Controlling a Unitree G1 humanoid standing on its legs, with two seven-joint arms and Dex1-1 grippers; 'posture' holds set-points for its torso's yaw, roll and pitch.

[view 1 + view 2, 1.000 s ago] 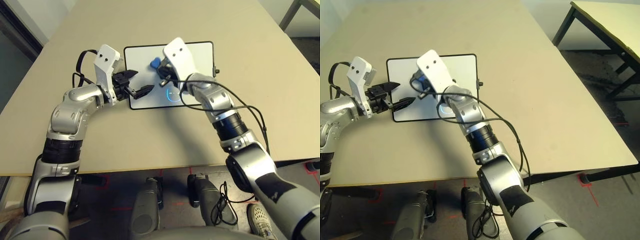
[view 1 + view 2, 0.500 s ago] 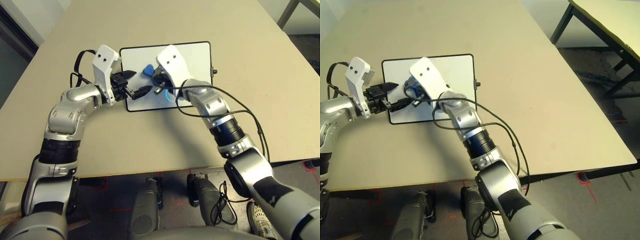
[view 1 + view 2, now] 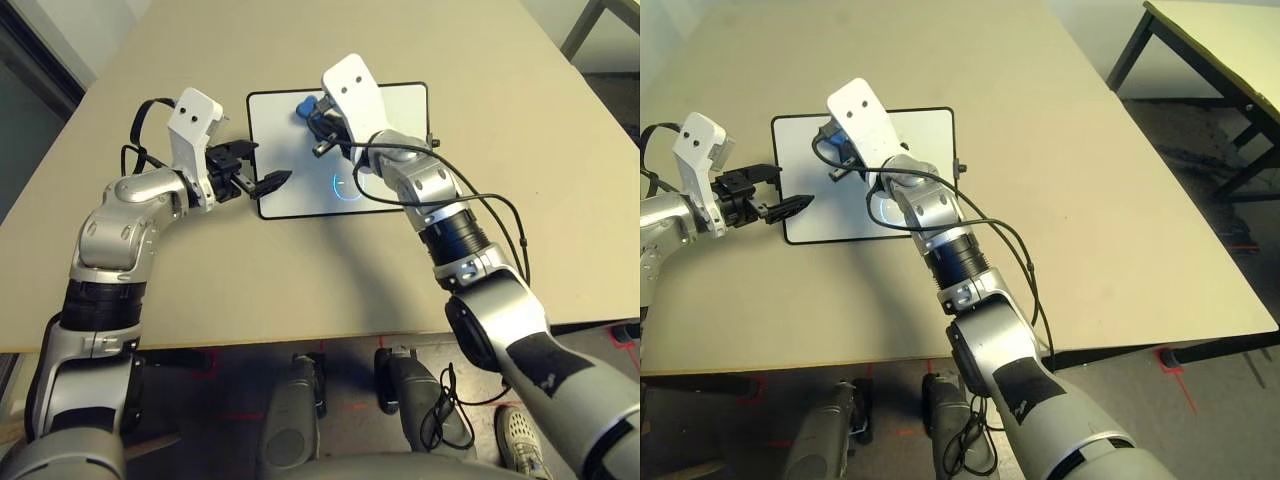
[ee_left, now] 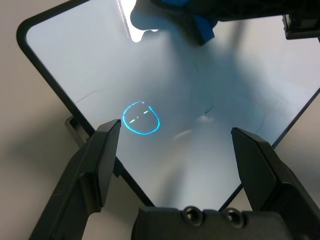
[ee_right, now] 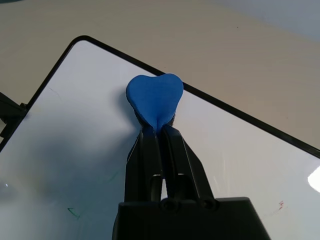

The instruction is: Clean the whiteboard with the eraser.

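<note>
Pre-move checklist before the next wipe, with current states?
1. Eraser gripped in right hand: ok.
2. Eraser over whiteboard, inside its frame: ok.
3. Eraser pressed flat on the surface: cannot tell.
4. Board free of marks: not ok, small green mark and red mark remain.
5. Left hand empty, fingers open: ok.
6. Left hand away from the board area: not ok, one fingertip is over its left side.

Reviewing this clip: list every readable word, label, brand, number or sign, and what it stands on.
No readable text.
Whiteboard: small green and red pen marks, none readable as words or numbers.
Blue eraser: no lettering seen.
Right forearm: pale mark on its black patch, too small to read.
</note>
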